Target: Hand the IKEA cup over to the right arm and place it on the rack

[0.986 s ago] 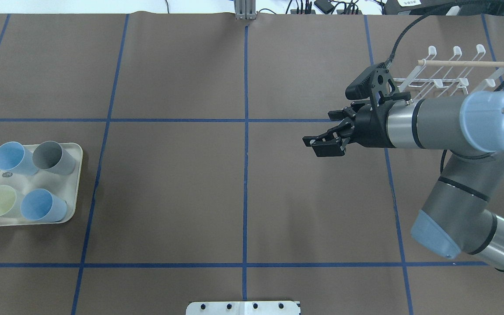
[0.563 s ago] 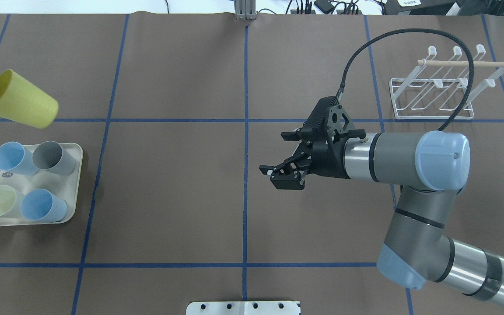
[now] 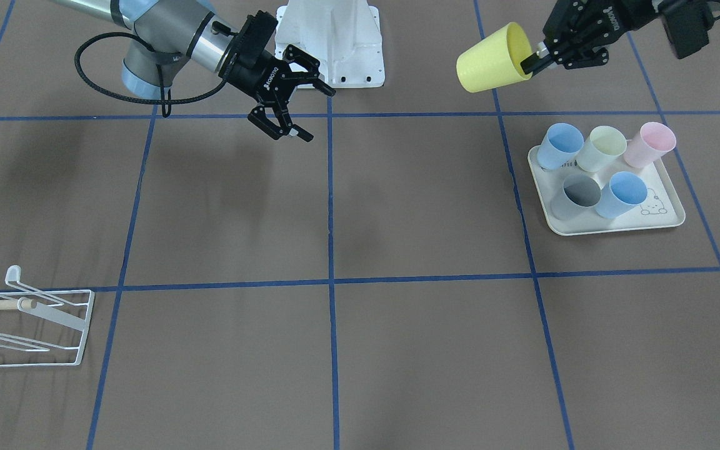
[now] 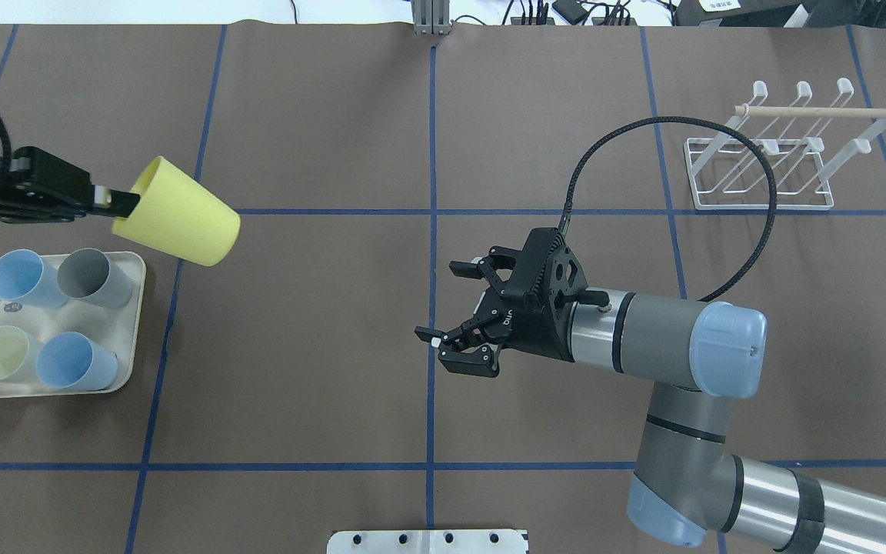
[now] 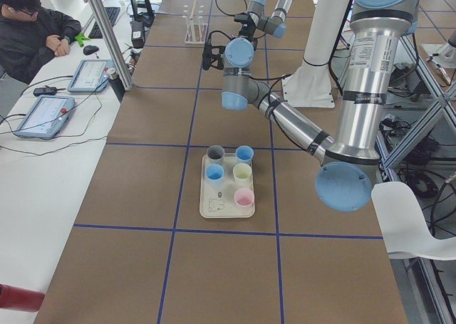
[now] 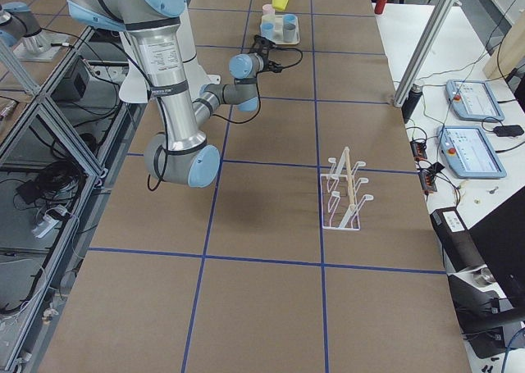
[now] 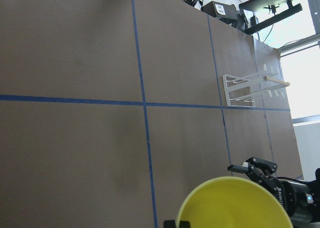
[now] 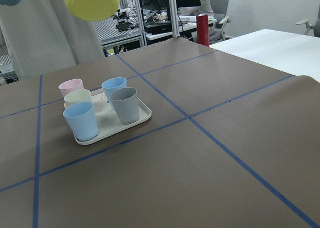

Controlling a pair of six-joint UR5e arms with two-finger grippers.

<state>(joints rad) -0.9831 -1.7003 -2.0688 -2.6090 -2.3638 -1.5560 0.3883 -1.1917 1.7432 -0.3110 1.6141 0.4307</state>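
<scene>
Looking down from the overhead camera, with twelve o'clock at the table's far edge, I see the brown table (image 4: 320, 115) marked into squares by blue tape.

At about ten o'clock from the middle, the left gripper (image 4: 118, 201) is clamped on the rim of the yellow cup (image 4: 181, 219). In the front-facing view one finger (image 3: 530, 62) reaches inside the mouth. The cup lies on its side in the air, off the table. Its open mouth points to nine o'clock, at the gripper, and its closed base points to four o'clock.

Near the middle, just right of the centre tape line, the right gripper (image 4: 447, 312) hangs above the table at the end of the right arm (image 4: 666, 342). Its fingers are spread wide and hold nothing. They point to nine o'clock, toward the cup, and the two are well apart.

The rack (image 4: 774, 145) stands at two o'clock, white wire with a pale wooden rod across its top. No cup hangs on it. It is well apart from both grippers.

At eight to nine o'clock sits a cream tray (image 4: 134, 308), just below the held cup in this view. Five cups stand upright on it: two blue, one grey, one pale yellow-green, and one pink that this view cuts off at its left edge.
</scene>
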